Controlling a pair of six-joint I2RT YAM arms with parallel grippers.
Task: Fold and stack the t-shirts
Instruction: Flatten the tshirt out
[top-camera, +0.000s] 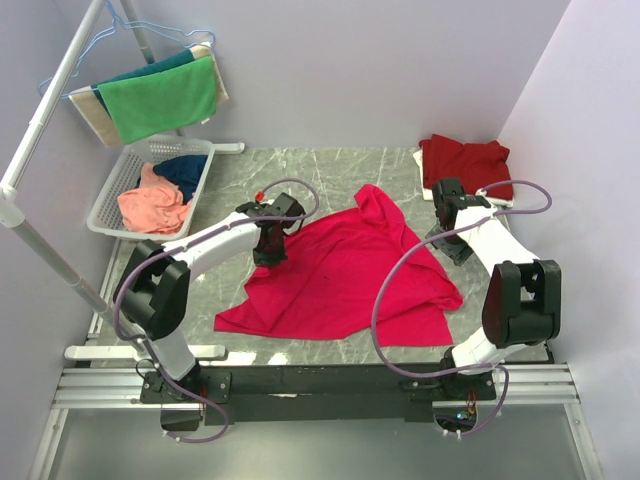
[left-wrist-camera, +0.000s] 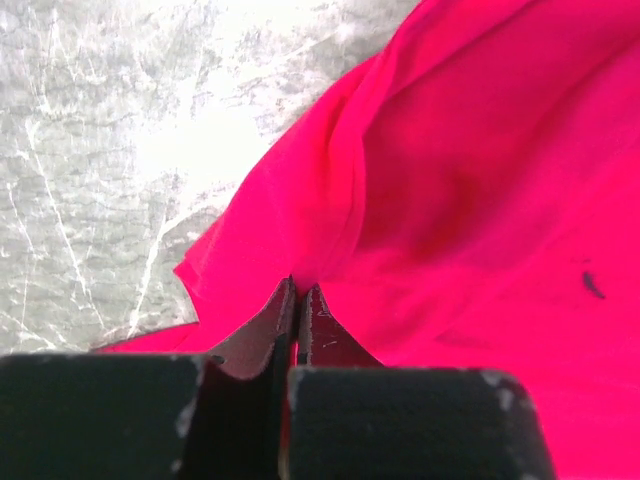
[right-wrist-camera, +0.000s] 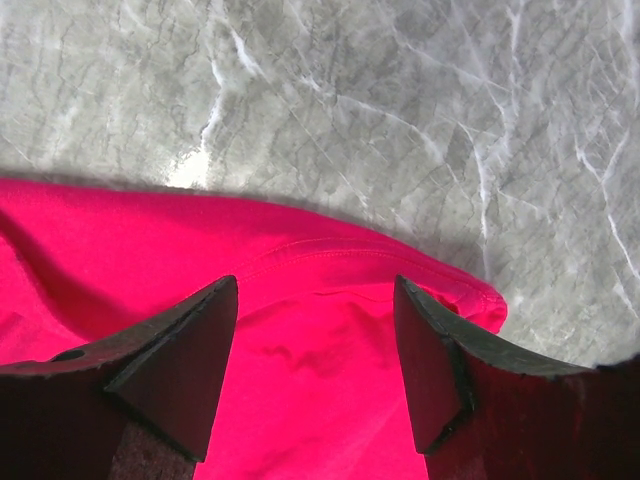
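The bright pinkish-red t-shirt (top-camera: 345, 275) is lying spread and somewhat rumpled across the middle of the bench (top-camera: 320, 165), so the step in hand looks like the opening of its fold. The left gripper (left-wrist-camera: 297, 297) is pinching a ridge of cloth at the shirt's left edge, its jaws closed tight on the fabric. The right gripper (right-wrist-camera: 315, 290) is poised over the shirt's right edge, with its jaws spread wide and holding nothing, and a stitched hem is lying between them. A maroon t-shirt (top-camera: 463, 158) is sitting folded at the far right corner, apparently starting the stack. A salmon-orange t-shirt (top-camera: 152, 207) and a navy t-shirt (top-camera: 185, 172) are waiting in the basket (top-camera: 108, 200) near the far left corner. The next move is probably calling for the right jaws to drop onto that hem and close, so that both arms are lifting matched edges; a one-sided pull would likely be dragging the shirt askew.
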